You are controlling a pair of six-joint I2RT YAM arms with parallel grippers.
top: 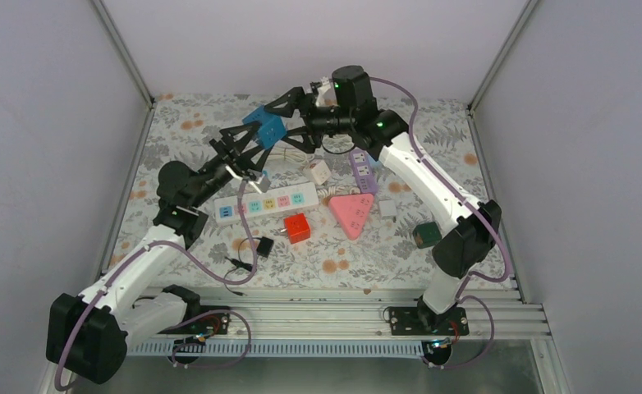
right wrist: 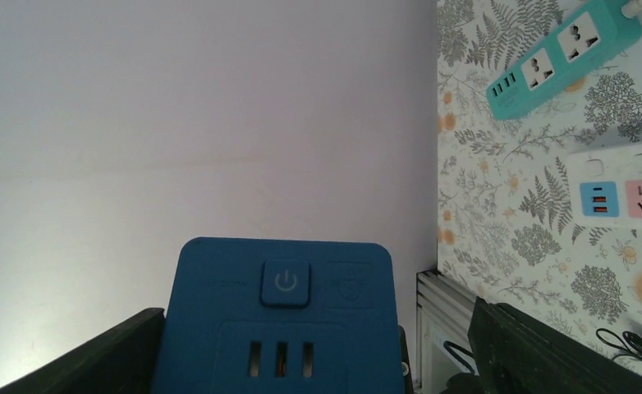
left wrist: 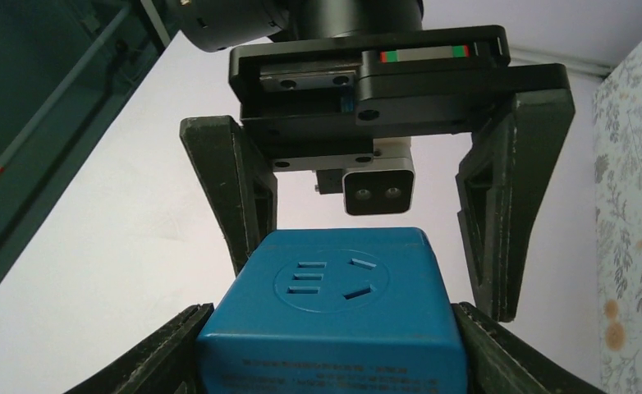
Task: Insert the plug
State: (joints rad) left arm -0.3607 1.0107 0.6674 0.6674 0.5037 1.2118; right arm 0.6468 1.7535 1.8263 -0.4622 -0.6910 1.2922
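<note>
Bright blue, that socket cube [top: 264,125]! The tablecloth [top: 178,123] is pale, with grey ferns and orange blossoms. There's a white power strip [top: 264,204] with pastel panels, blue and pink among them. A red block [top: 297,227], a pink triangle [top: 352,214], a purple strip [top: 363,172], a dark green block [top: 425,235] and a black plug [top: 264,245]. Lilac cables [top: 219,275] run along the white arms [top: 433,185].

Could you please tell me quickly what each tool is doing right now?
Left tool: closed on the blue cube socket.
Right tool: open, gripping nothing.
</note>
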